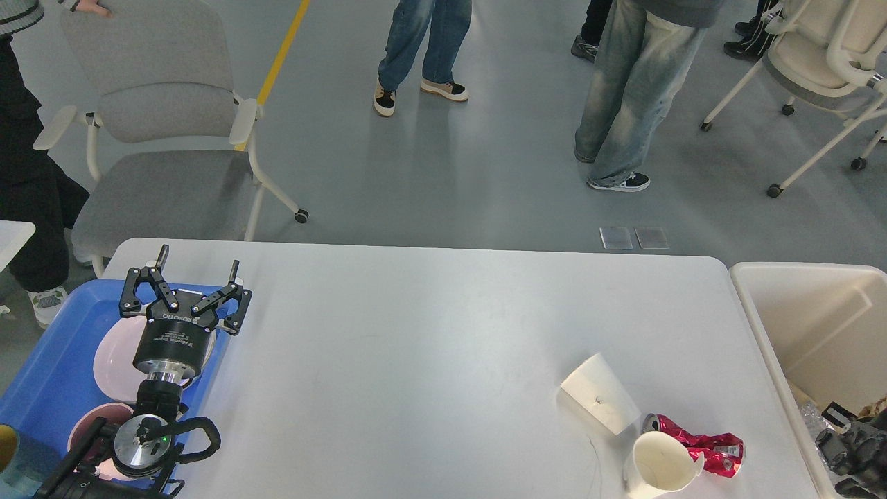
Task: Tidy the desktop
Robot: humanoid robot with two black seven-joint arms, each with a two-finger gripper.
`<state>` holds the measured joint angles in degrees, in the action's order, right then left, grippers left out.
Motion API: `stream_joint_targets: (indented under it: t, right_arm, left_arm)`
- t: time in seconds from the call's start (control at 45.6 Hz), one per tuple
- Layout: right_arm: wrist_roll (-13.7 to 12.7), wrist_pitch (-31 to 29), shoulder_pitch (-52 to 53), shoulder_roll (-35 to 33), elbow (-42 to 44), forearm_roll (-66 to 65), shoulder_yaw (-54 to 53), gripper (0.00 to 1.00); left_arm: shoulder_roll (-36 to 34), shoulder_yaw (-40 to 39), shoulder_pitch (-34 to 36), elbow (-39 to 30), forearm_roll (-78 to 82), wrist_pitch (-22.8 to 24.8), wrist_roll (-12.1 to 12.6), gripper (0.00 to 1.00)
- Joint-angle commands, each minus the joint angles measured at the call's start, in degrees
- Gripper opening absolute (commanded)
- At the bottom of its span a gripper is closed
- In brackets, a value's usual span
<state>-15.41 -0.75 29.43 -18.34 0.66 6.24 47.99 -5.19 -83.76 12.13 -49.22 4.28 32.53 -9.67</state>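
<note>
The white desktop (416,333) fills the middle of the head view. Near its front right lie a white paper cup on its side (600,402), a second paper cup with its mouth toward me (658,468) and a crushed red can (707,447) touching that cup. My left gripper (199,267) is open and empty. It hovers over the far right edge of the blue tray (48,367), far from the cups. A dark part of my right arm (854,447) shows over the cream bin (797,326); its fingers cannot be told apart.
The blue tray holds a pink plate (111,353) and a pink bowl (86,423), and a yellow cup (5,443) shows at its left edge. The cream bin holds some crumpled waste (811,416). A grey chair (166,138) and standing people are beyond the table.
</note>
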Motion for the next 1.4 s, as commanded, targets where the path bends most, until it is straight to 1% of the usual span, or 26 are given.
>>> stream_joint_targets:
  t: [0.0,0.022,0.044,0.066,0.416,0.635,0.701,0.811,0.898,0.964,1.051,1.139,1.271,1.38]
  right_arm:
    - [-0.06,0.65,-0.69,0.85,0.22,0.00,0.18,0.45]
    - [-0.06,0.83,-0.60,0.85,0.48,0.00,0.26,0.79]
    - [-0.06,1.27,-0.42,0.85,0.48,0.00,0.27,0.99]
    - [-0.06,1.53,-0.25,0.85,0.40,0.00,0.27,1.00]
    - [-0.06,2.15,-0.07,0.50,-0.13,0.09,0.18,1.00]
    - [-0.06,1.45,1.33,-0.11,-0.66,0.26,-0.17,1.00]
    - [-0.06,1.19,2.65,-0.90,-3.02,0.35,-0.44,1.00]
    - [-0.59,-0.04,9.41,-5.64,-12.33,0.18,-0.44,1.00]
    - [-1.11,-3.64,15.21,-9.07,-18.49,-0.96,0.09,1.00]
    - [-2.25,-7.76,20.48,-10.66,-21.74,-3.15,0.88,1.00]
    - [-3.75,-14.97,28.30,-12.50,-25.70,-7.64,3.07,1.00]
    - [-4.02,-22.88,37.70,-13.39,-30.79,-10.45,5.79,1.00]
    - [-4.81,-34.48,53.17,-12.69,-38.61,-11.51,11.95,1.00]
    - [-5.07,-42.04,66.88,-12.42,-47.40,-11.25,14.24,1.00]
  left_arm:
    - [0.00,0.00,0.00,0.00,-0.06,-0.01,0.00,0.96]
    - [0.00,0.00,0.00,0.00,0.03,-0.01,0.00,0.96]
    - [0.00,0.00,0.00,0.00,0.03,-0.01,0.00,0.96]
    - [0.00,0.00,0.00,0.00,0.03,-0.01,0.00,0.96]
    - [0.00,0.00,0.00,0.00,0.03,-0.01,0.00,0.96]
    - [0.00,0.00,0.00,0.00,-0.06,-0.01,0.00,0.96]
    - [0.00,0.00,0.00,0.00,0.03,-0.01,0.00,0.96]
    - [0.00,0.00,0.00,0.00,-0.06,-0.01,0.00,0.96]
    - [0.00,0.00,0.00,0.00,0.03,-0.01,0.00,0.96]
    - [0.00,0.00,0.00,0.00,-0.06,-0.01,0.00,0.96]
    - [0.00,0.00,0.00,0.00,0.03,-0.01,0.00,0.96]
    - [0.00,0.00,0.00,0.00,0.03,-0.01,0.00,0.96]
    - [0.00,0.00,0.00,0.00,0.03,-0.01,0.00,0.96]
    - [0.00,0.00,0.00,0.00,0.03,0.00,0.00,0.96]
